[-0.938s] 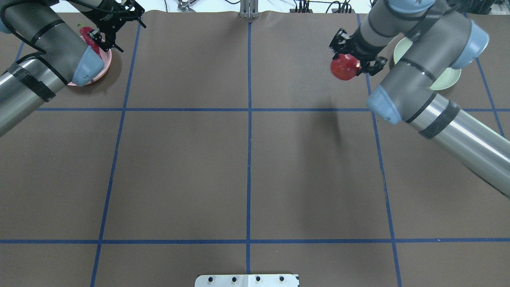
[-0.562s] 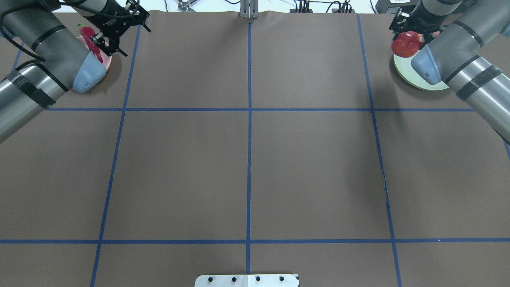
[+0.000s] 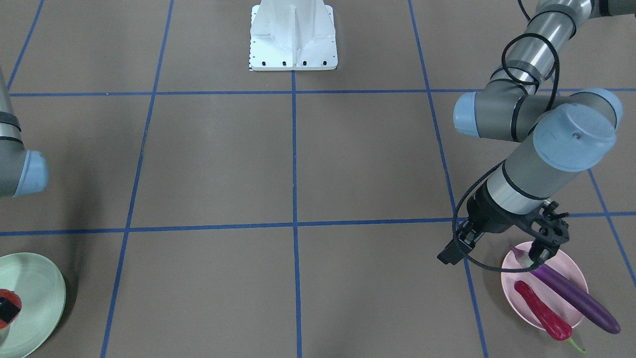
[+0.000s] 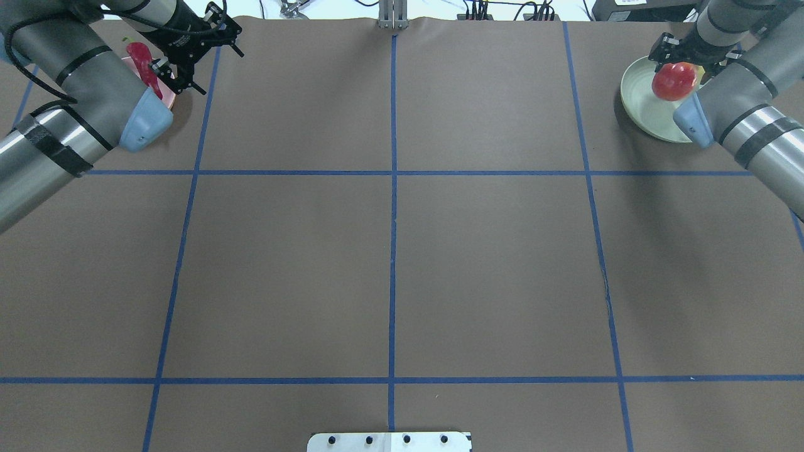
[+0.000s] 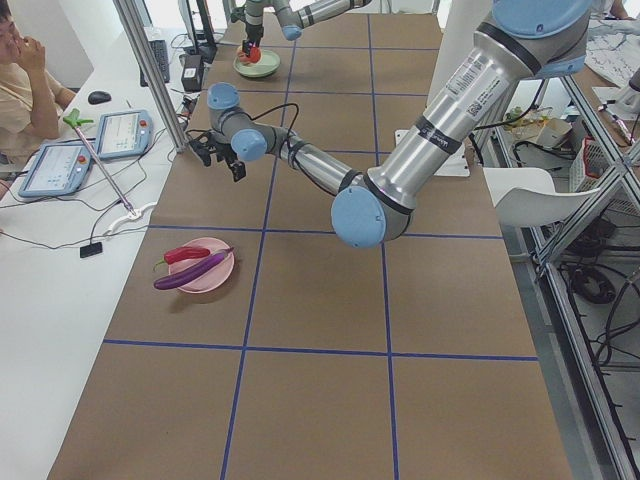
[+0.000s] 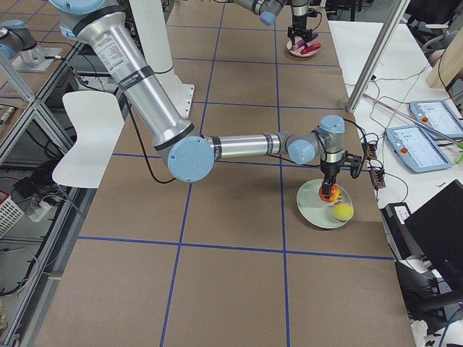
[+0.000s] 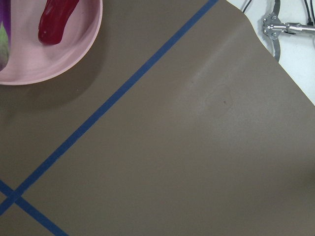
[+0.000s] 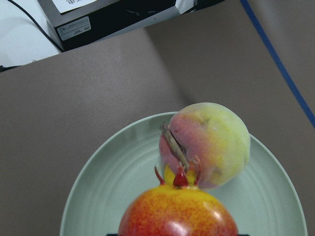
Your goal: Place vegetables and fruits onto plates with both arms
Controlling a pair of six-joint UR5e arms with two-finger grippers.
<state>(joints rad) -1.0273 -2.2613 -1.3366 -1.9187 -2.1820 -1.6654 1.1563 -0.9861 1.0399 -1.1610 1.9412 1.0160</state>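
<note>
A brown-covered table [image 4: 282, 263], marked into large squares by blue tape lines [image 4: 392, 251], carries a pale pink plate [image 3: 571, 272] near its far corner on the robot's left, a pale green plate [image 4: 641, 103] near the far right corner, and the white base block [image 3: 293, 35] at the near edge.

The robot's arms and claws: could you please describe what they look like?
The left arm and right arm are round grey and silver tubes with light-blue joint caps and black bands. A black cable loops along the left arm. The left claw and right claw are black, skeletal two-finger frames.
</note>
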